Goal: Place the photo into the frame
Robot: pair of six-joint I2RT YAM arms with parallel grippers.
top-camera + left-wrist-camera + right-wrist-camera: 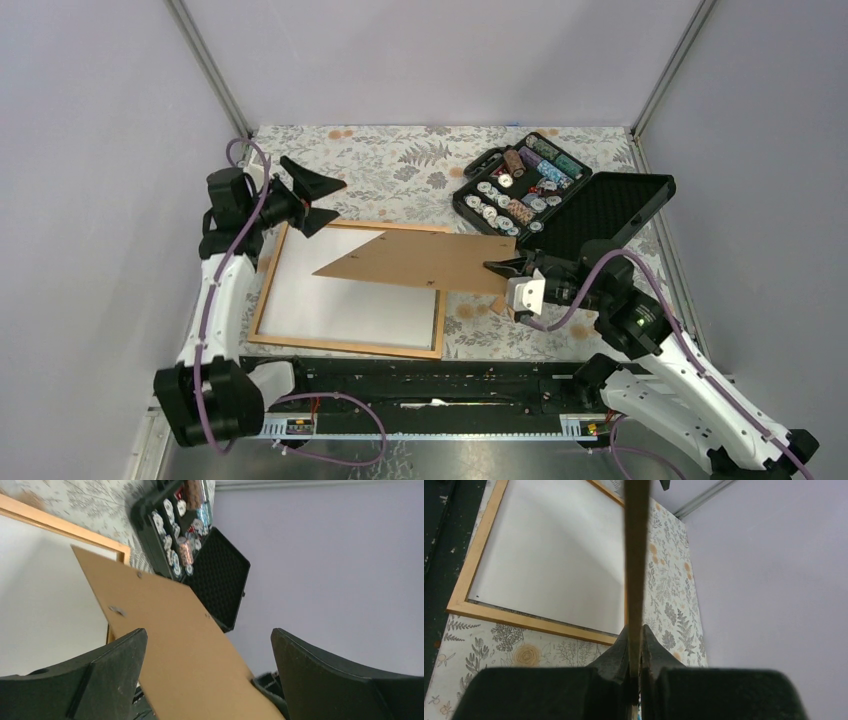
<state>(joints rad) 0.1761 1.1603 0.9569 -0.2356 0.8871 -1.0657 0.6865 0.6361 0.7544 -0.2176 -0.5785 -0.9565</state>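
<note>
In the top view we see the frame lying flat on the floral tablecloth, at about 8 o'clock from the table's middle. The photo lies inside the wooden border with its plain white side up, so we cannot see the print.

The right gripper sits at 3 o'clock of the frame. Its fingers are pressed together on the right end of the brown backing board. In the right wrist view the board runs edge-on straight out from between the two fingertips. From that grip it reaches toward 9 o'clock, across the frame's 1 o'clock corner and over part of the white sheet. It looks tilted rather than flat. We cannot tell whether its far tip touches the photo.

The left gripper is at 11 o'clock of the frame, just past that corner, with its fingers spread wide and nothing between them. Its wrist view looks along the board toward the other arm.

An open black case stands at 2 o'clock of the table, apart from the frame, with chips in its tray.
</note>
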